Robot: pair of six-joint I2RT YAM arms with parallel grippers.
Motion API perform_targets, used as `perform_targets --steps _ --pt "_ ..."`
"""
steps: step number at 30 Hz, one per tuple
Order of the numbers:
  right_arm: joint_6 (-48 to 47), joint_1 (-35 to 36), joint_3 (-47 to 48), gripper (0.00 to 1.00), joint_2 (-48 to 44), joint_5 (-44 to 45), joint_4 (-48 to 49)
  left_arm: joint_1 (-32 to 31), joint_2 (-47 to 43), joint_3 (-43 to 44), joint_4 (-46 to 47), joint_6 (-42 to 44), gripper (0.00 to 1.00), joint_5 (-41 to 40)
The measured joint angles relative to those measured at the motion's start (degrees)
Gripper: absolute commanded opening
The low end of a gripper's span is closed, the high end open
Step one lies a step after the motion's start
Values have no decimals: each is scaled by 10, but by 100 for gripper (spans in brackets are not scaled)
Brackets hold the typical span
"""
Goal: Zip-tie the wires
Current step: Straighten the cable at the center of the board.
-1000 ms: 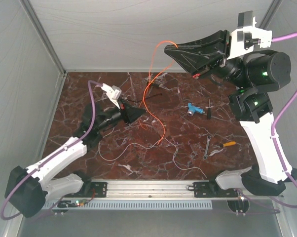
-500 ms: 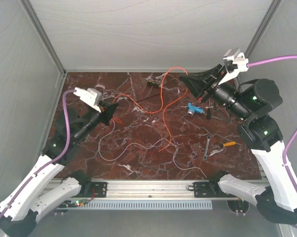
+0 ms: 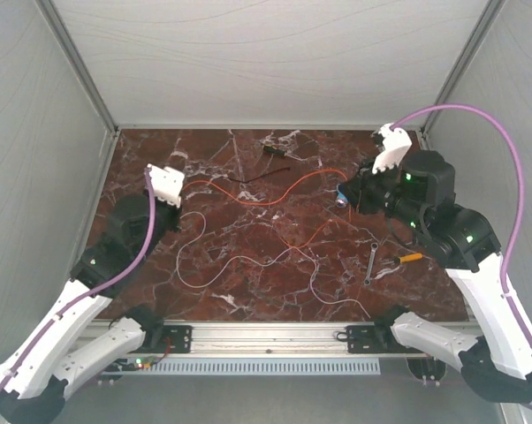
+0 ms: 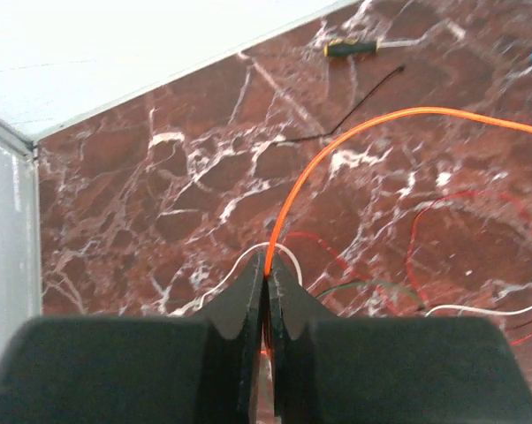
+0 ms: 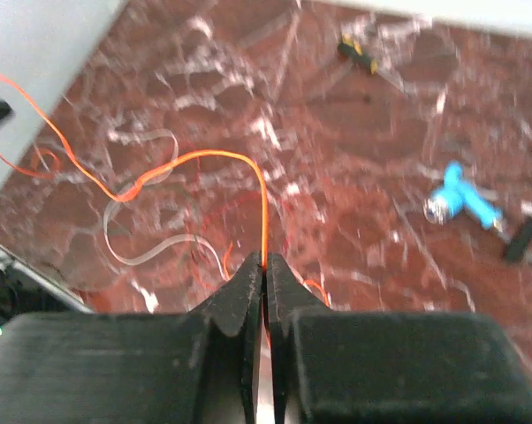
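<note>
Looking down on a dark red marble table (image 3: 248,291) boxed in by white walls. Holding one orange strand (image 4: 292,196) of the wires (image 5: 263,221) at two places: left claw (image 4: 268,278) pinched fully shut on it at far left, right claw (image 5: 264,269) pinched fully shut on it at far right. Leaving the other strands loose on the marble, between the arms and nearer.

Could snap or lose the strand by pulling the arms further apart. With both claws busy, no way to fetch the black strip (image 4: 365,99) lying far of centre.

Counting: two claws, one orange strand, one white, perhaps two or three thin red ones, too fine to be sure; one black strip, one blue tool (image 5: 460,201), one wrench (image 3: 372,261), three small screwdrivers (image 4: 359,46).
</note>
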Motion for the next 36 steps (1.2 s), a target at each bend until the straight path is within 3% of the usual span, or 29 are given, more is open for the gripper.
perform_targets --steps 8,14,27,36 --pt "36 0 -7 0 26 8 -159 0 1 -50 -47 45 0 -30" --pt "51 0 -46 0 51 -21 -214 0 30 -87 -60 89 0 -61" --pt "56 3 -145 0 90 -107 -222 2 158 -118 -46 190 0 -138" --pt "57 7 -209 0 101 -134 -192 59 212 -118 -17 236 0 -133"
